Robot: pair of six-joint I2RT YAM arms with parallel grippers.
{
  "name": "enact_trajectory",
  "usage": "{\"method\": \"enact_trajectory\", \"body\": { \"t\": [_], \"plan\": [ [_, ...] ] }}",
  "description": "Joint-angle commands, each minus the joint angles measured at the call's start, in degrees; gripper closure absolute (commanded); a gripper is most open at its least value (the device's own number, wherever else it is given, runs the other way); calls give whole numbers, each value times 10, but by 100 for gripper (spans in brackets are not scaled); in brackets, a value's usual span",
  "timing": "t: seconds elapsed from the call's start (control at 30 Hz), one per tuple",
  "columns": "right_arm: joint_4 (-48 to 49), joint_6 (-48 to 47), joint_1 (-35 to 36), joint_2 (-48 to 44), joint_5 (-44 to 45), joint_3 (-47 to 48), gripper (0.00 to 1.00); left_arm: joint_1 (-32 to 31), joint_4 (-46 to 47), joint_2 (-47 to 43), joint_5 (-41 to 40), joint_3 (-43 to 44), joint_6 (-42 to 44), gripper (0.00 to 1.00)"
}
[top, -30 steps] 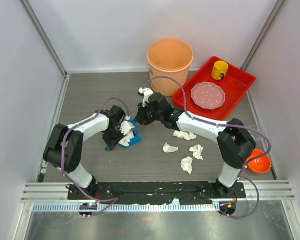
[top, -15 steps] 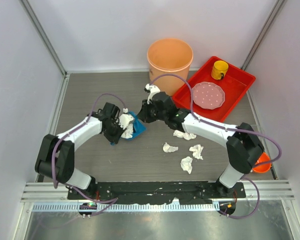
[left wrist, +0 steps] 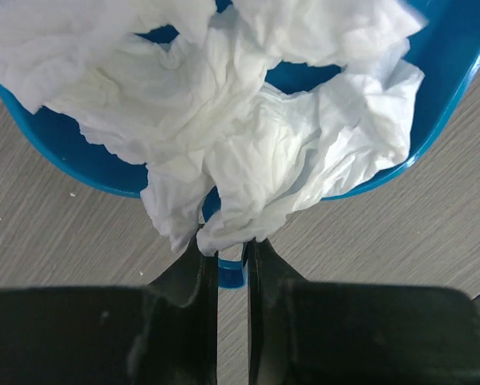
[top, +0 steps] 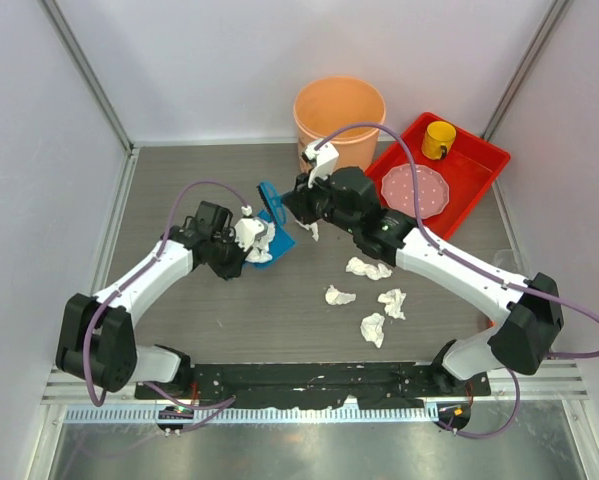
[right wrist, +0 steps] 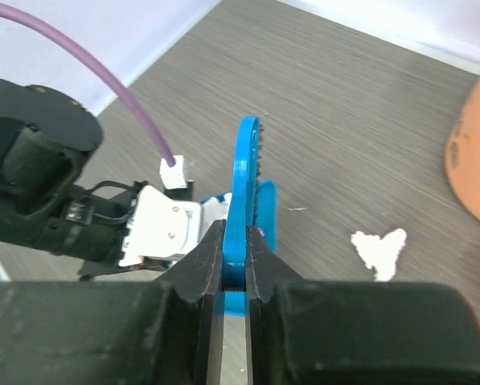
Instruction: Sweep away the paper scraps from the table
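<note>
My left gripper is shut on the handle of the blue dustpan, which carries crumpled white paper scraps. In the left wrist view my left gripper clamps the handle and the scraps heap over the dustpan. My right gripper is shut on a blue brush, held on edge just behind the dustpan; the right wrist view shows my right gripper pinching the brush. Several scraps lie on the table, and a small scrap lies beside the brush.
An orange bucket stands at the back centre, just behind my right wrist. A red tray at the back right holds a pink plate and a yellow cup. White walls and metal rails edge the table.
Both arms have moved toward the back. The dustpan with its scraps has shifted up and slightly right, the brush has risen beside it, and a small scrap now lies near the brush.
</note>
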Motion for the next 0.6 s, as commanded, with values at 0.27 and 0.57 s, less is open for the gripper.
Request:
{"method": "enact_trajectory", "body": {
  "t": [0.27,0.57],
  "plan": [
    [-25,-153,-5,-27,97,100,99,7,-37,-4,-35,33,-29,100],
    [-24,-197,-167,87,41,252,99,15,-40,-24,-55,17,-31,100]
  ]
}}
